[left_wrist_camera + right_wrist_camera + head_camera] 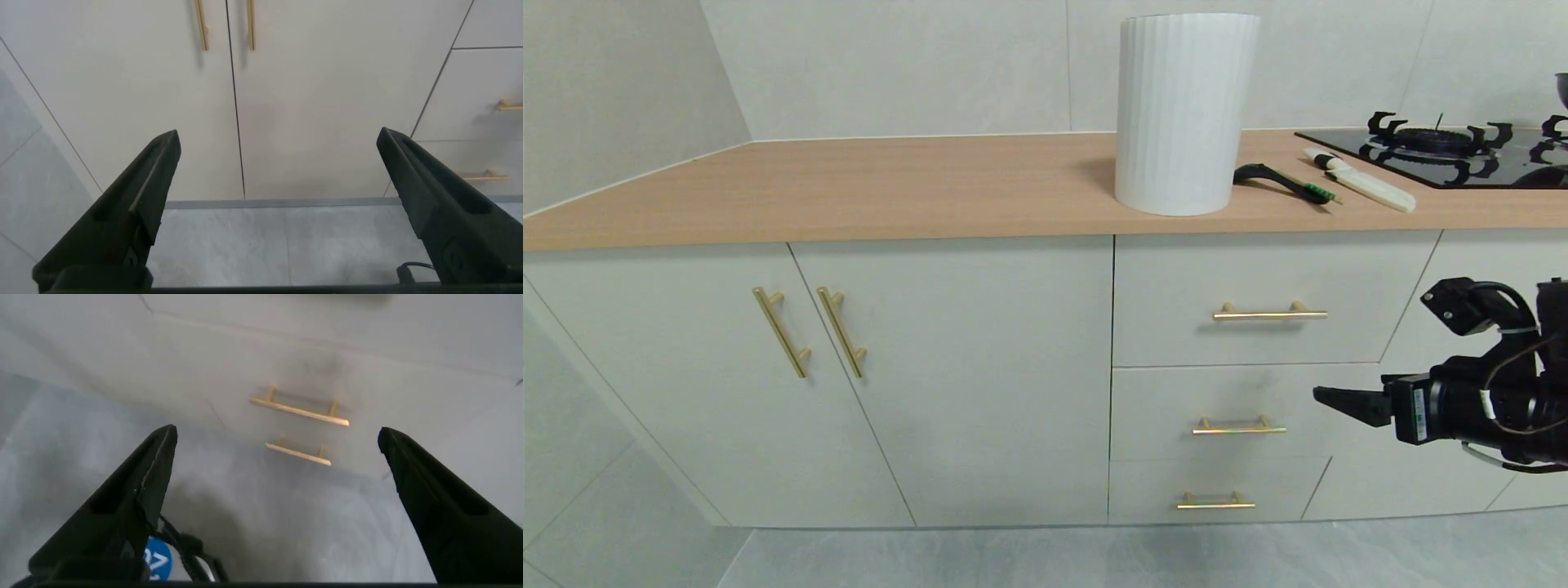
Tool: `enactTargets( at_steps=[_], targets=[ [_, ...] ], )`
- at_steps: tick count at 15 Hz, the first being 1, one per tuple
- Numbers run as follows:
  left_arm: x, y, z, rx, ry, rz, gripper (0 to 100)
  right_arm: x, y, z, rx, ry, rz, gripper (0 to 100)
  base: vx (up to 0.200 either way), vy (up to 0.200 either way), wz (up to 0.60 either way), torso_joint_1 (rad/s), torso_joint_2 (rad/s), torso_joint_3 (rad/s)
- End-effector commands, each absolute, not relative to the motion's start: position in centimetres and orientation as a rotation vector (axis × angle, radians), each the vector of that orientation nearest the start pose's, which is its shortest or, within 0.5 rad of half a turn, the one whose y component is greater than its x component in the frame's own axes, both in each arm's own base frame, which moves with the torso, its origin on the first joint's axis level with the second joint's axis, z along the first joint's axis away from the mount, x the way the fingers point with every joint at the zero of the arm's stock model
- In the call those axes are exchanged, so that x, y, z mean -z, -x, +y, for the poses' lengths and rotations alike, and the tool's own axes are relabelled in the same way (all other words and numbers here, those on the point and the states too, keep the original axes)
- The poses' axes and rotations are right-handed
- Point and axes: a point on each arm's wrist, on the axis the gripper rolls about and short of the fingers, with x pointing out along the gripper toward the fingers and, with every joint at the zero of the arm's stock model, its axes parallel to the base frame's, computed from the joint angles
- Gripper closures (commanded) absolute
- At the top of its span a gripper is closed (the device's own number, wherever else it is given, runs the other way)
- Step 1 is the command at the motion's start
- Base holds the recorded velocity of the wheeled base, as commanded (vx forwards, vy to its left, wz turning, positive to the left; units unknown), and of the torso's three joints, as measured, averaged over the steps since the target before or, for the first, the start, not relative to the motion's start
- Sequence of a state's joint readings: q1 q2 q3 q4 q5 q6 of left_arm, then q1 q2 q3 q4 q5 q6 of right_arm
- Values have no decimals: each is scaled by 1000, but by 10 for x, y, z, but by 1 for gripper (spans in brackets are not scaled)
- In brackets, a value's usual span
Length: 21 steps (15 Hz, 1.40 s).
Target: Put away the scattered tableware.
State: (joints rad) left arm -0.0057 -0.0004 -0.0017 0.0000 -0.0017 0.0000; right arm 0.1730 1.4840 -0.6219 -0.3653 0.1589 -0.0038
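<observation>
Left gripper point(278, 137) spread wide, empty, facing cupboard doors point(327, 90); right gripper point(278, 434) likewise, near drawers point(343, 384). Spoon point(1278, 179), knife point(1364, 184) on counter point(890, 184).

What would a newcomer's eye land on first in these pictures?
Most likely the tall white ribbed cylinder standing on the wooden countertop. Next, the black-handled utensil and the white knife-like tool lying just right of it, beside the black gas hob. Lower right, the right gripper hangs open before the pale drawers.
</observation>
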Motion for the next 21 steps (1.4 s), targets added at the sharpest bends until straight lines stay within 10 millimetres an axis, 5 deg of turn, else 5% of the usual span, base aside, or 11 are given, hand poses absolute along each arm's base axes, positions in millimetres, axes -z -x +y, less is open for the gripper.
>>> enactTargets(
  at_steps=[1, 11, 21],
  targets=[
    [-76, 23, 0, 8, 0, -2, 0, -143, -246, 54, -313, 29, 589, 0, 0, 0, 0, 0, 0, 0],
    [-76, 23, 0, 8, 0, -2, 0, -70, -320, 73, -296, 45, 642, 0, 0, 0, 0, 0, 0, 0],
    [-76, 23, 0, 8, 0, -2, 0, -18, -355, 67, -167, 5, 566, 0, 0, 0, 0, 0, 0, 0]
  ],
)
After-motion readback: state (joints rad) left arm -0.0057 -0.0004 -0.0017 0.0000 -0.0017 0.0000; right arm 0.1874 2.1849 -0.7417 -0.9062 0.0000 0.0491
